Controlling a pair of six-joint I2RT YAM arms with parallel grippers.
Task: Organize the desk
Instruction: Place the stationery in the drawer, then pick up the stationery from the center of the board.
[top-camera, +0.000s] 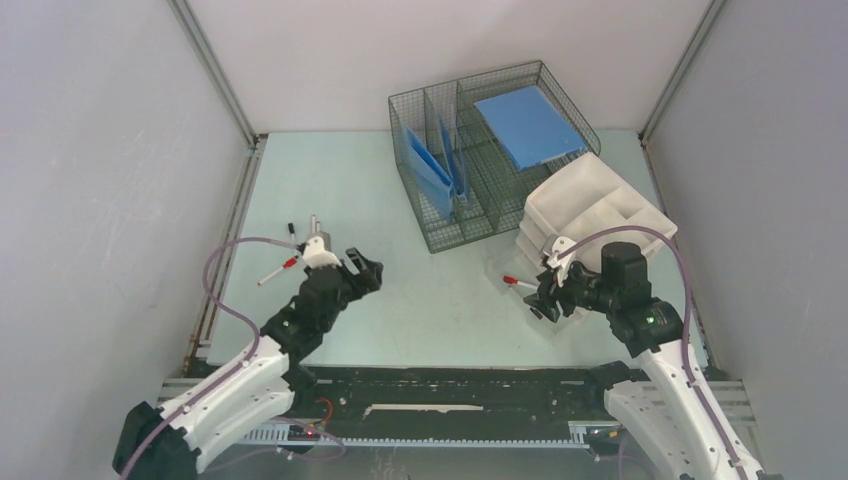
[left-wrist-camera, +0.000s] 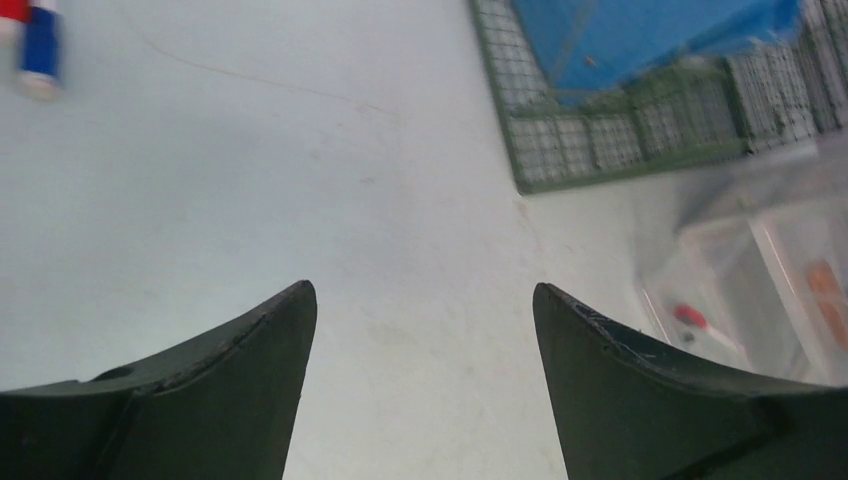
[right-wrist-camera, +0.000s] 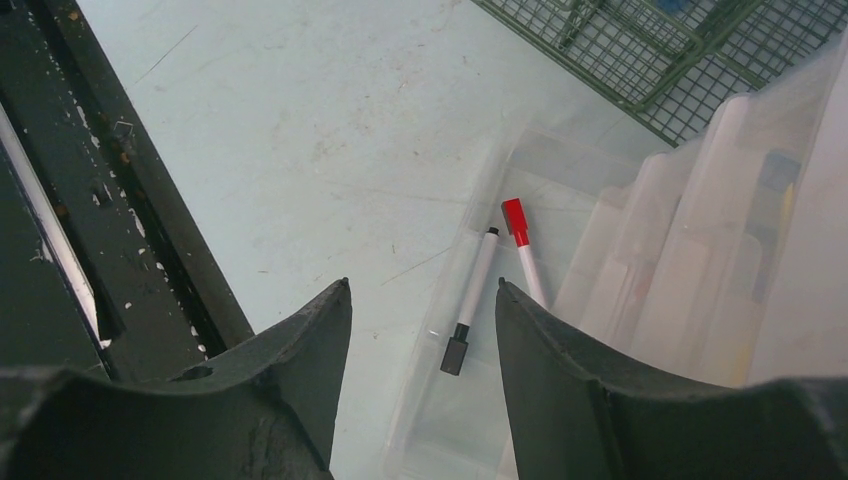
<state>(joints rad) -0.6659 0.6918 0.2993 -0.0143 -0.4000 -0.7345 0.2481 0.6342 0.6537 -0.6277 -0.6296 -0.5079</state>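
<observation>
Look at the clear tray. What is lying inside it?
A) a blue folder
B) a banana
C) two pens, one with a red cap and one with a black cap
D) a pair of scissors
C: the right wrist view shows a black-capped pen and a red-capped pen lying side by side on the floor of the clear tray.
</observation>
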